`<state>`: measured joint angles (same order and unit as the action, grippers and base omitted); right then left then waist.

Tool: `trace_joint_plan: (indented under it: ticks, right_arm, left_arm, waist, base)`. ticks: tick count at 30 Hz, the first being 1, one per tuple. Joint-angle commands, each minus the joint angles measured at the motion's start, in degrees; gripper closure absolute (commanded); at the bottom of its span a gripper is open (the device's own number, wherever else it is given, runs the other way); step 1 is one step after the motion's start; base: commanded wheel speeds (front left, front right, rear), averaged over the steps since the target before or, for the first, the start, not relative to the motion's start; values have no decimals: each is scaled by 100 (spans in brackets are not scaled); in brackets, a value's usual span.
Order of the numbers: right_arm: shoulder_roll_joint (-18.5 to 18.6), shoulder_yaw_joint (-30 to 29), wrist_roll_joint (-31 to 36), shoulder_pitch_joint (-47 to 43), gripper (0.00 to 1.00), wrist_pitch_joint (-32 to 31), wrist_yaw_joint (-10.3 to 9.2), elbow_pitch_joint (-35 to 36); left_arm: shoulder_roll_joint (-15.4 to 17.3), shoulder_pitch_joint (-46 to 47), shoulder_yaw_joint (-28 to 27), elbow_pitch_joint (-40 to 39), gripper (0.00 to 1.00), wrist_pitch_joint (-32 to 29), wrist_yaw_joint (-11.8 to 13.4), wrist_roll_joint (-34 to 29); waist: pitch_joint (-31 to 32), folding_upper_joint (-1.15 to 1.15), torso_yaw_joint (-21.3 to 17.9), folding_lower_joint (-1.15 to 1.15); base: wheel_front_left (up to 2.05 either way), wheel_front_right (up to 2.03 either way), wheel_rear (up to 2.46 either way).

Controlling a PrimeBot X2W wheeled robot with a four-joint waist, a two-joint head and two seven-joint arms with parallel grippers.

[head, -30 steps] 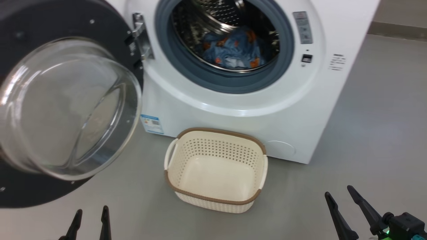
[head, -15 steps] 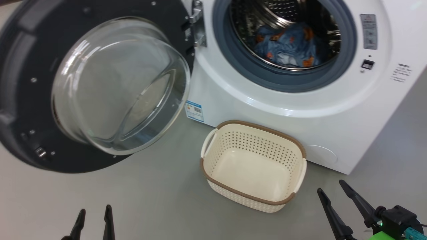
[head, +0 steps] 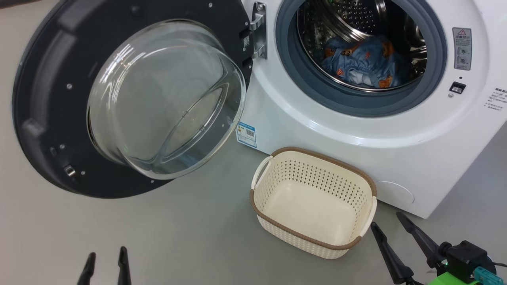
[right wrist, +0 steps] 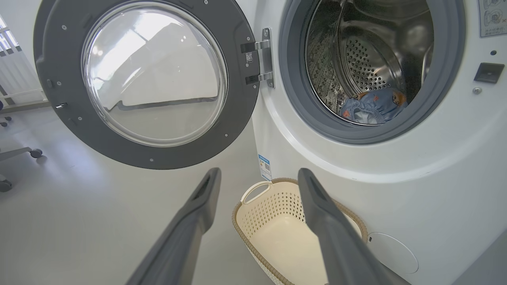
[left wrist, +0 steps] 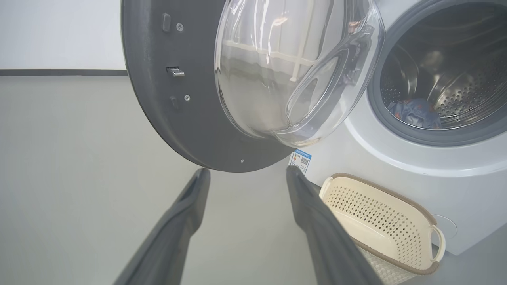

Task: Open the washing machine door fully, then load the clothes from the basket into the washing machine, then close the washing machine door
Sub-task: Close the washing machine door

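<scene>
The white washing machine (head: 317,126) stands with its door (head: 51,99) swung wide open to the left, the glass bowl (head: 166,99) bulging toward me. The light-blue clothes (head: 366,63) lie inside the steel drum, also seen as clothes (right wrist: 374,105) in the right wrist view. The cream basket (head: 370,188) sits on the floor before the machine with nothing in it. My left gripper (head: 105,259) is open at the lower left, well short of the door. My right gripper (head: 386,223) is open at the lower right, just right of the basket.
The grey floor (head: 178,229) spreads in front of the machine and under the open door. A blue label sticker (head: 246,134) is on the machine's lower left front. Chair casters (right wrist: 35,152) show at the far left in the right wrist view.
The head camera has turned left, so the whole picture has shifted right and more of the door shows. The door, basket and clothes have stayed in place. Both grippers stay open.
</scene>
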<state>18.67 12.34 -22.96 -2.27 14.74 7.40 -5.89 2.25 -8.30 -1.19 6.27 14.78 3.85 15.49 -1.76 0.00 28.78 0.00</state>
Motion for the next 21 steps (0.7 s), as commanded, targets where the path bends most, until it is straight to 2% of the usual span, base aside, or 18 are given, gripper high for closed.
trace_joint_plan:
  ticks: [1, 2, 4, 5, 9, 13, 14, 17, 21]
  right_arm:
    - [108, 116, -19, 128, 0, 26, 9, 110]
    - [93, 99, -21, 113, 0, 26, 9, 107]
    - [59, 59, -19, 70, 0, 26, 9, 110]
    - [44, 37, -16, 46, 0, 26, 9, 114]
    - [-22, -73, 7, -83, 0, 26, 9, 147]
    - [-96, -186, 27, -218, 0, 26, 9, 174]
    - [-96, -186, 27, -218, 0, 26, 9, 174]
    - [-136, -243, 40, -290, 0, 26, 9, 191]
    - [-161, -309, 56, -311, 0, 26, 9, 222]
  left_arm:
    - [63, 117, -245, -252, 0, 22, 3, 51]
    - [63, 128, -284, -304, 3, 22, -21, 72]
    - [63, 171, -414, -437, 77, 22, -90, 150]
    - [63, 202, -509, -514, 100, 22, -125, 152]
    - [77, 439, -979, -890, 100, 22, -328, 110]
    - [330, 904, -1426, -1243, 100, 22, -643, 28]
    - [330, 904, -1426, -1243, 100, 22, -643, 28]
    - [636, 1429, -1698, -1321, 100, 22, -845, 82]
    - [1055, 2252, -1953, -1163, 100, 22, -1063, 601]
  waist:
    - [23, 0, -7, 0]
    - [36, 0, -11, 0]
    - [62, 0, -20, 0]
    - [75, 0, -26, 0]
    - [120, 0, -53, 0]
    - [174, 0, -102, 0]
    - [174, 0, -102, 0]
    - [189, 0, -153, 0]
    - [153, 0, -259, 0]
  base:
    - [0, 0, 0]
    - [0, 0, 0]
    - [0, 0, 0]
    - [0, 0, 0]
    - [0, 0, 0]
    - [0, 0, 0]
    - [0, 0, 0]
    - [0, 0, 0]
    - [0, 0, 0]
